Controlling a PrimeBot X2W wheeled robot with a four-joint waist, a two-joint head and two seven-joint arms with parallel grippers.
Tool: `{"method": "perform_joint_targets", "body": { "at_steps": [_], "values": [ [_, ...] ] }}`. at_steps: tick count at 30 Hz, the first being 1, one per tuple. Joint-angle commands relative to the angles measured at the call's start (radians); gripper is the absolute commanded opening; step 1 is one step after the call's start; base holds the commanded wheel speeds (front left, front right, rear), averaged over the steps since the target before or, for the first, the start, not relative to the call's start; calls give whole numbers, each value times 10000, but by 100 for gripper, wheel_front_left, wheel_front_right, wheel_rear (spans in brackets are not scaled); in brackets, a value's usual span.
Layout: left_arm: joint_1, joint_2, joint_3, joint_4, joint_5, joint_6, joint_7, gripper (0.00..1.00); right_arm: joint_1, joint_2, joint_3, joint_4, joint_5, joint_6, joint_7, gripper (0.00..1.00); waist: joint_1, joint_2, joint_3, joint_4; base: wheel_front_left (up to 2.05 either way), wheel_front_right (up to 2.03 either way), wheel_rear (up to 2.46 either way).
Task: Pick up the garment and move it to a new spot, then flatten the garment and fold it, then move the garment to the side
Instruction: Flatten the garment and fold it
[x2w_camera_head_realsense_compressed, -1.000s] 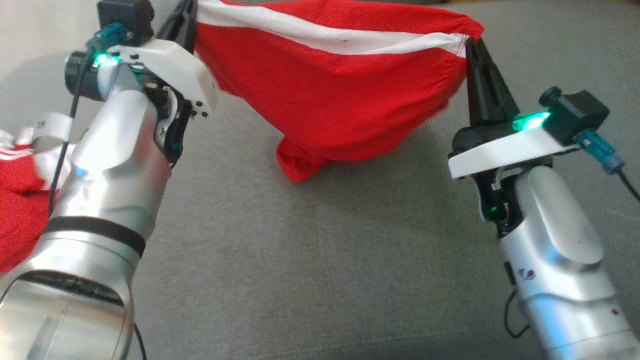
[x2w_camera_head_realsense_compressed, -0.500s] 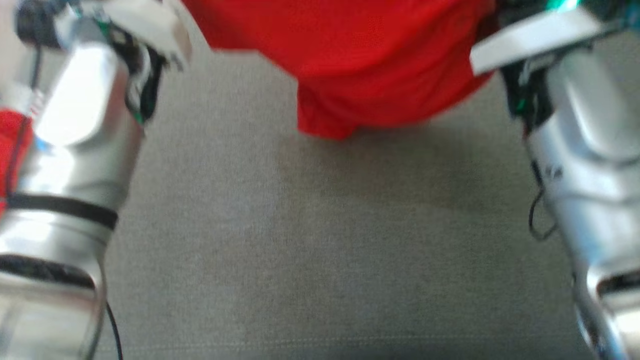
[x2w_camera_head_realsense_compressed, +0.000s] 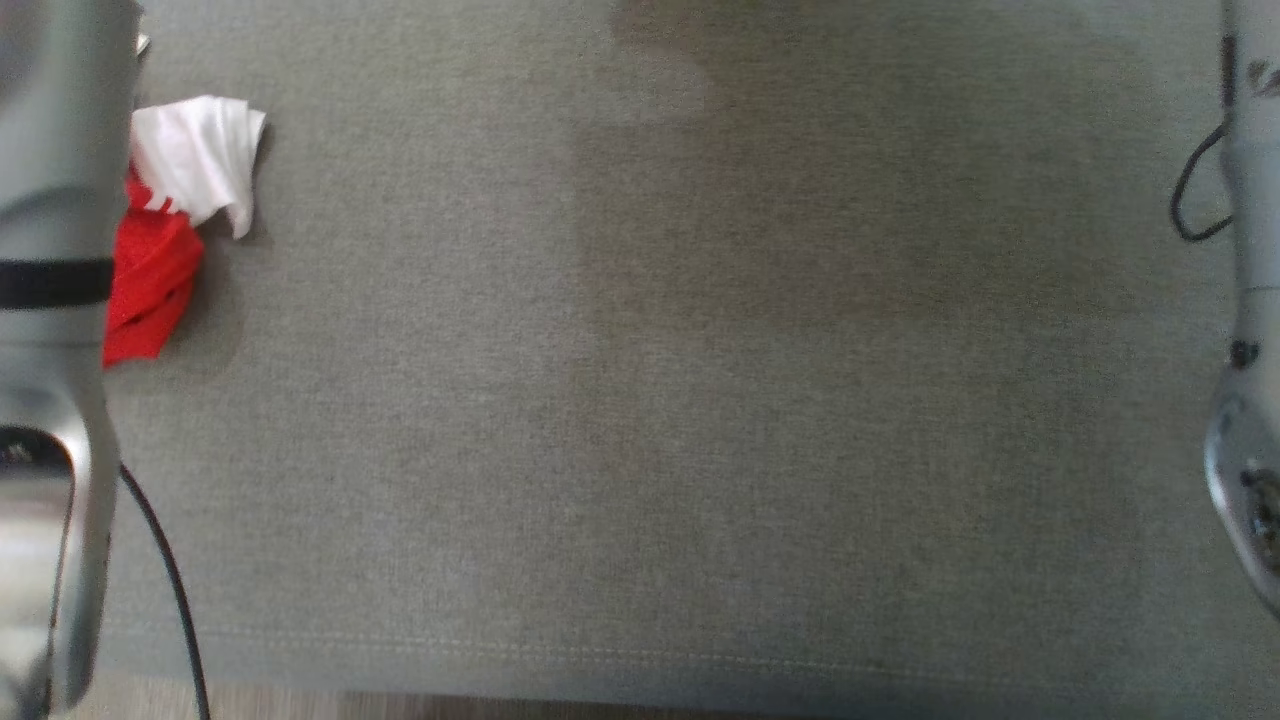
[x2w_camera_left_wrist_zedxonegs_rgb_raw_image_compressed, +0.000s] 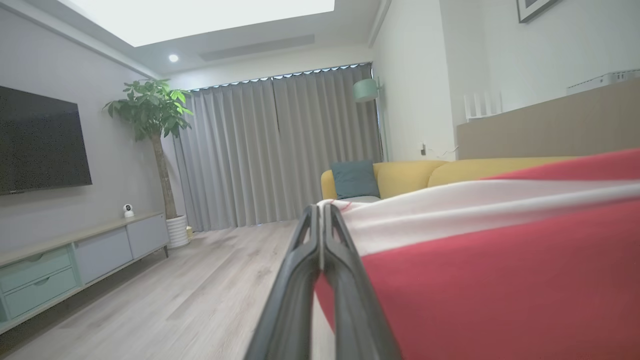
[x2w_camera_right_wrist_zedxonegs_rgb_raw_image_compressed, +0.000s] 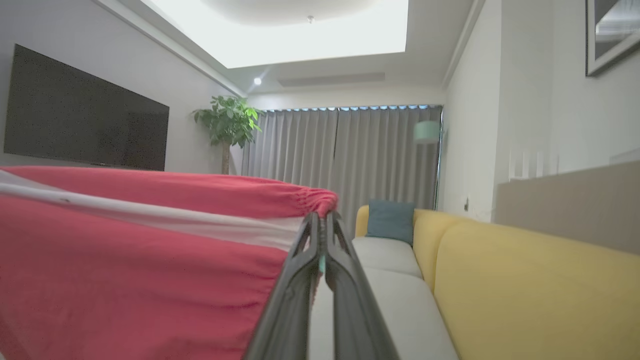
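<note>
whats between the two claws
The red fabric garment with a white band, an end pinched in the left claw and the right claw, per the wrist views.

Frame edge cuts garment (x2w_camera_left_wrist_zedxonegs_rgb_raw_image_compressed: 500, 270) right of left gripper (x2w_camera_left_wrist_zedxonegs_rgb_raw_image_compressed: 321, 212), also left of right gripper (x2w_camera_right_wrist_zedxonegs_rgb_raw_image_compressed: 322, 220); red-white cloth (x2w_camera_head_realsense_compressed: 165, 240) partly hidden behind left forearm (x2w_camera_head_realsense_compressed: 50, 250).

The head camera has tipped downward. A second ago it looked at the garment (x2w_camera_left_wrist_zedxonegs_rgb_raw_image_compressed: 500, 280) stretched above the grey sofa seat (x2w_camera_head_realsense_compressed: 640, 450). Now the seat's front seam (x2w_camera_head_realsense_compressed: 640, 655) and a strip of wooden floor (x2w_camera_head_realsense_compressed: 500, 708) run along the bottom edge. The left forearm (x2w_camera_head_realsense_compressed: 50, 300) and right forearm (x2w_camera_head_realsense_compressed: 1250, 250) stand at the sides, and the red-and-white cloth (x2w_camera_head_realsense_compressed: 170, 220) sits higher in view.
</note>
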Motion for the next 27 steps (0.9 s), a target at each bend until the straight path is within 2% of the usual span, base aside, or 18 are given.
{"method": "perform_joint_targets", "body": {
  "at_steps": [1,5,9,10,17,20,27],
  "values": [
    [230,455,448,-326,-3,51,-44,0,148,229,-54,-2,-11,-9,-32,0,-1,0,106,117,0,0,0],
    [1649,160,885,-620,-178,-45,-45,0,978,105,476,220,271,-9,-33,0,-1,0,196,122,0,0,0],
    [3641,-374,1190,-910,-231,-215,-45,0,2437,-147,1432,210,1136,-9,-33,0,-1,0,-24,43,0,0,0],
    [3641,-374,1190,-910,-231,-215,-45,0,2437,-147,1432,210,1136,-9,-33,0,-1,0,-24,43,0,0,0],
    [6779,-1157,1631,-1407,-29,-587,-45,0,5421,-407,2869,-287,3205,-9,-33,0,-1,0,-971,-340,0,0,0],
    [8427,-1487,2126,-1749,-89,-607,-45,0,6925,-453,3368,-782,4016,-9,-33,0,-1,0,-1675,-618,0,0,0],
    [10645,-1686,2276,-2016,303,-868,-45,0,9263,-541,3758,-1403,4745,-9,-33,0,-1,0,-2850,-789,0,0,0]
  ]
}}
